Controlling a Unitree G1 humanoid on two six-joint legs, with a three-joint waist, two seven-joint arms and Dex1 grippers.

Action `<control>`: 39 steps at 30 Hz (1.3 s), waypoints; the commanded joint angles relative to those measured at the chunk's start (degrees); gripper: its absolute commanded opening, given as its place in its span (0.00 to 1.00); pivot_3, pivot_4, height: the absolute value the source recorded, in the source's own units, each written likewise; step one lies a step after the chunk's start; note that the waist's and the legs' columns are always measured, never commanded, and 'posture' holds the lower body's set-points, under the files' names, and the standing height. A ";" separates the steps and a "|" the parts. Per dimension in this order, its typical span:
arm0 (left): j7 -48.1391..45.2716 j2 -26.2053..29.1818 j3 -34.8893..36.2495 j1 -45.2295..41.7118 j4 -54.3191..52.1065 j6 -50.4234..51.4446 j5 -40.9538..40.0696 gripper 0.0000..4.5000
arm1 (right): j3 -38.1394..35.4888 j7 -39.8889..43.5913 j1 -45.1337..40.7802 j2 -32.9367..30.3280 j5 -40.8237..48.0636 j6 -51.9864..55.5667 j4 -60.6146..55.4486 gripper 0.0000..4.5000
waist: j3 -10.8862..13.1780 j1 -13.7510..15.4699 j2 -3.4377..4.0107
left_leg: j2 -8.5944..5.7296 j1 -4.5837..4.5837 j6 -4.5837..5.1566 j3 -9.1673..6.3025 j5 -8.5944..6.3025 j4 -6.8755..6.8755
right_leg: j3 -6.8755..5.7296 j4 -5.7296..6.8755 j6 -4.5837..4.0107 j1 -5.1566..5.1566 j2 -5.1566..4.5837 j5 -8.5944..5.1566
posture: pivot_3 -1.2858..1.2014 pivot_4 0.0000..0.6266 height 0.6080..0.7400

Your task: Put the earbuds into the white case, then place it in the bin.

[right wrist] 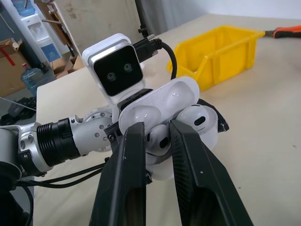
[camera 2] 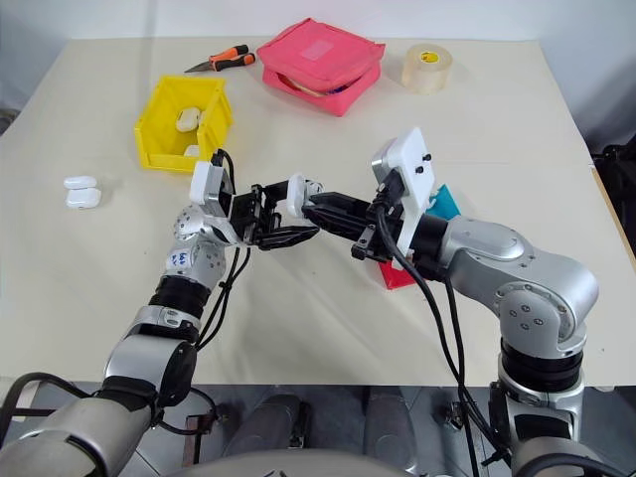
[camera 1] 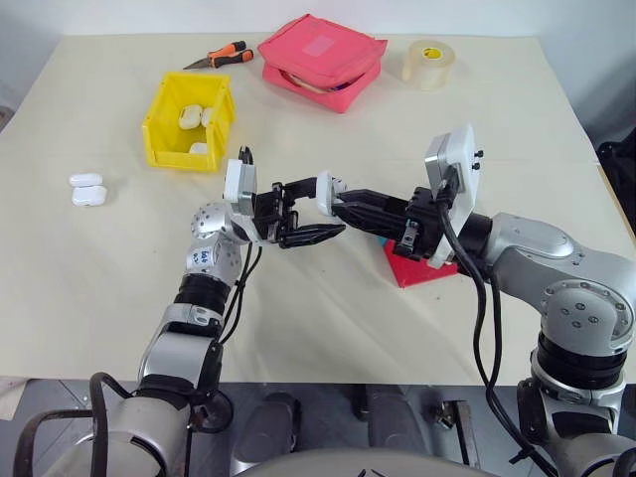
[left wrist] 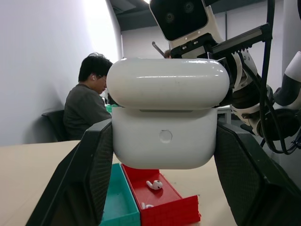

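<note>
My left gripper is shut on the white case, holding it above the table with its lid flipped open. My right gripper reaches in from the opposite side, its fingers closed on one of the earbuds right at the open case. Another earbud sits in the case beside it. Two more earbuds lie in the red tray beneath my right arm. The yellow bin stands at the back left and holds a few white cases.
One white look-alike case lies open at the far left. A pink pouch, a tape roll and orange-handled pliers sit along the far edge. A teal tray adjoins the red one. A person sits in the background.
</note>
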 commanded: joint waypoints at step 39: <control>-3.46 2.55 3.39 -0.77 0.79 -4.41 3.50 0.62 | -9.85 -2.23 2.63 -16.29 3.33 -1.55 -4.58 0.16 | 0.00 0.18 -0.01 | 0.02 -0.03 0.00 0.02 0.00 0.00 | -0.04 -0.02 0.00 0.01 -0.01 0.01 | 0.52 0.24 1.00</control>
